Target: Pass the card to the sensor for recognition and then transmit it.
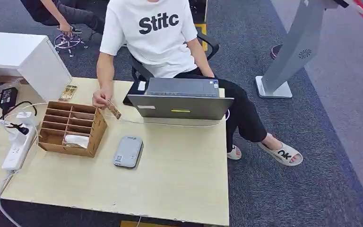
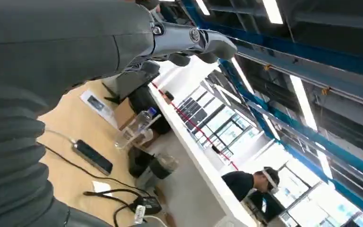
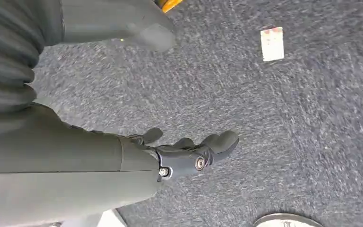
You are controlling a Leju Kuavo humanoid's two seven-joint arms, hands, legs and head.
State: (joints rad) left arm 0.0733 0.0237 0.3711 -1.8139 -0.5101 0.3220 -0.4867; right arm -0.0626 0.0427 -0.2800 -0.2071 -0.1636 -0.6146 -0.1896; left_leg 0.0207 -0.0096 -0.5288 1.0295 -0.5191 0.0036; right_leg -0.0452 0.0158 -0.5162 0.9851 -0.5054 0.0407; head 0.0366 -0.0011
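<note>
Head view: person's hand (image 1: 101,98) is holding small brown patterned card (image 1: 114,111) beside partitioned wooden box (image 1: 71,126); grey flat sensor (image 1: 128,151) is lying nearby, grey laptop (image 1: 182,99) behind. Left hand (image 2: 189,45) is raised and right hand (image 3: 189,153) is hanging, both empty, fingers apart, well away from the card.

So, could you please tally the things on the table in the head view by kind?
Laptop: 1
Card reader: 1
Compartment box: 1
Power strip: 1
Card in person's hand: 1
Card stack: 1
Total: 6
</note>
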